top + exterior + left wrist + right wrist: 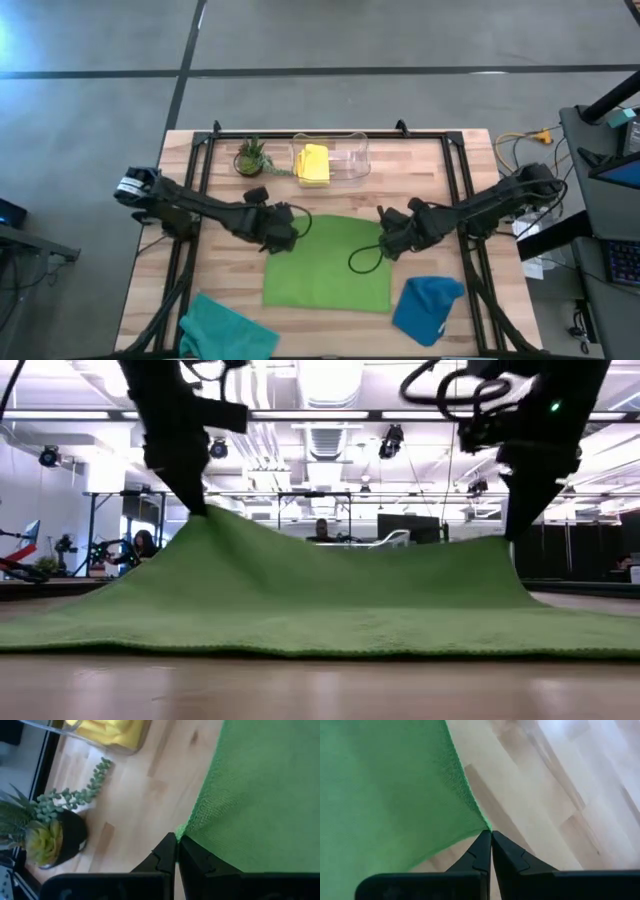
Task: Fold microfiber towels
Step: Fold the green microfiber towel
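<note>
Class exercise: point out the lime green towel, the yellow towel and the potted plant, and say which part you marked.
lime green towel (330,265): high view, middle of the flat cloth.
yellow towel (314,163): high view, top of the folded cloth inside the clear bin.
potted plant (250,156): high view, its leaves.

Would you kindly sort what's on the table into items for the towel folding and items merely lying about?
For the job:
lime green towel, pinched by left end effector and right end effector
yellow towel
blue towel
teal towel

Lying about:
clear plastic bin
potted plant
</note>
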You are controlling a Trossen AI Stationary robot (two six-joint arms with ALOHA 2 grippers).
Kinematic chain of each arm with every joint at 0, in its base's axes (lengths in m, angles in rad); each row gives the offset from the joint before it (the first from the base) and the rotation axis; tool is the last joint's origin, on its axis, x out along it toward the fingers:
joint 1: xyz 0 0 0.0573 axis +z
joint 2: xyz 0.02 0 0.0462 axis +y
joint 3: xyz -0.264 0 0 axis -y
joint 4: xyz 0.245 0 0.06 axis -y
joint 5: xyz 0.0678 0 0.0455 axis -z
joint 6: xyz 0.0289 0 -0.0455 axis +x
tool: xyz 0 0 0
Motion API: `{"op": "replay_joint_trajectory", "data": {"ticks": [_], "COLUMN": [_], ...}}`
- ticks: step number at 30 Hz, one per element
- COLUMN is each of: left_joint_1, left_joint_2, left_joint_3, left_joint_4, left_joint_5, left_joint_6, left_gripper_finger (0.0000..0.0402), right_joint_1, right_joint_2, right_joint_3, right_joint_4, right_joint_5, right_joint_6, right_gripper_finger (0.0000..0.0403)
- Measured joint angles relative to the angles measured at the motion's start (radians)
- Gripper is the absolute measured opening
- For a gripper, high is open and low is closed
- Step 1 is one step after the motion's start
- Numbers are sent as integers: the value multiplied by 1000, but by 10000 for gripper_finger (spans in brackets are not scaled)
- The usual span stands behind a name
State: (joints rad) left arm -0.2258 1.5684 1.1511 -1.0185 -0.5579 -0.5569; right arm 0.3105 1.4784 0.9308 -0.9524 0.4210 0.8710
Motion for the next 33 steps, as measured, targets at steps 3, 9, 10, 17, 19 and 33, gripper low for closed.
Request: {"op": "replay_joint_trajectory", "data": {"ticks": [3,9,10,17,19,33], "left_joint_1": [52,153,168,213,215,241], "left_joint_2": [0,-2,-4,-36,-62,-193], "left_joint_3": [-5,-74,-93,-258,-298,-441], "left_joint_4": [63,245,271,450,458,496], "left_joint_5": [48,195,224,341,343,265], "left_joint_6": [77,153,155,125,108,73], "left_gripper_finger": [0,0,0,0,0,0], "right_joint_1": [-44,-112,-121,-156,-161,-241], "right_joint_2": [-2,-27,-34,-113,-144,-200], "right_joint_3": [-15,-57,-69,-193,-233,-331], "right_joint_4": [28,136,160,384,430,416], "right_joint_5": [1,0,-1,-63,-65,-91], "right_joint_6": [-30,-117,-123,-191,-178,-155], "right_gripper_finger": [8,8,8,8,8,8]}}
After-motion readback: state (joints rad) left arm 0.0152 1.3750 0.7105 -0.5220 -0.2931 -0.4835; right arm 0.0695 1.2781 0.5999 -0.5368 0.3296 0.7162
